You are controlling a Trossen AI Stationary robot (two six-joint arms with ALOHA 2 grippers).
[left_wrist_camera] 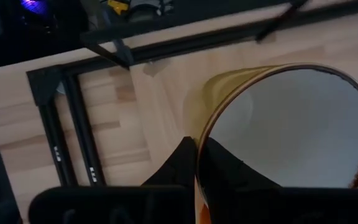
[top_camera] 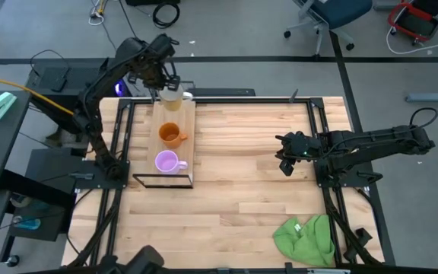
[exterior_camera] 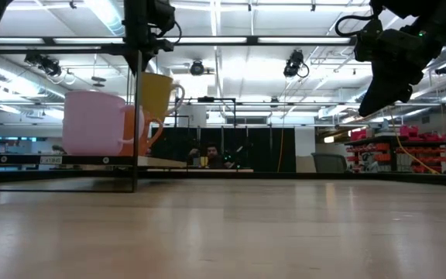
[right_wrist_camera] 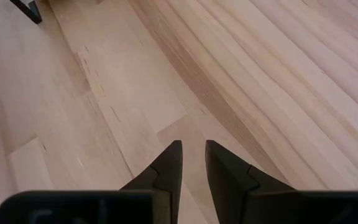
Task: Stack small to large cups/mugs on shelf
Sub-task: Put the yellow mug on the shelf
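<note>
The shelf plank (top_camera: 185, 114) stands on its black wire frame at the table's far left. On it rest the orange mug (top_camera: 170, 135) and, nearer, the light purple mug (top_camera: 166, 161), each on its base. My left gripper (top_camera: 167, 85) is shut on the cream-yellow mug (top_camera: 172, 97) at the plank's far end. In the low view this mug (exterior_camera: 159, 97) shows higher than the purple mug (exterior_camera: 95, 122) and orange mug (exterior_camera: 134, 133), which hide its base. My right gripper (top_camera: 284, 161) hovers over bare table at the right, fingers a narrow gap apart (right_wrist_camera: 192, 146). My left gripper (left_wrist_camera: 196, 146) pinches the cream-yellow mug's wall at its rim (left_wrist_camera: 199, 134), one finger inside the mug and one outside. The fingers come from above, pointing down. The mug is upright; I cannot tell whether its base touches the plank.
A crumpled green cloth (top_camera: 304, 237) lies at the table's near right corner. Black frame rails run along the table's left side (top_camera: 120, 129) and right side (top_camera: 322, 129). Bare wood spreads between shelf and right arm (top_camera: 234, 144).
</note>
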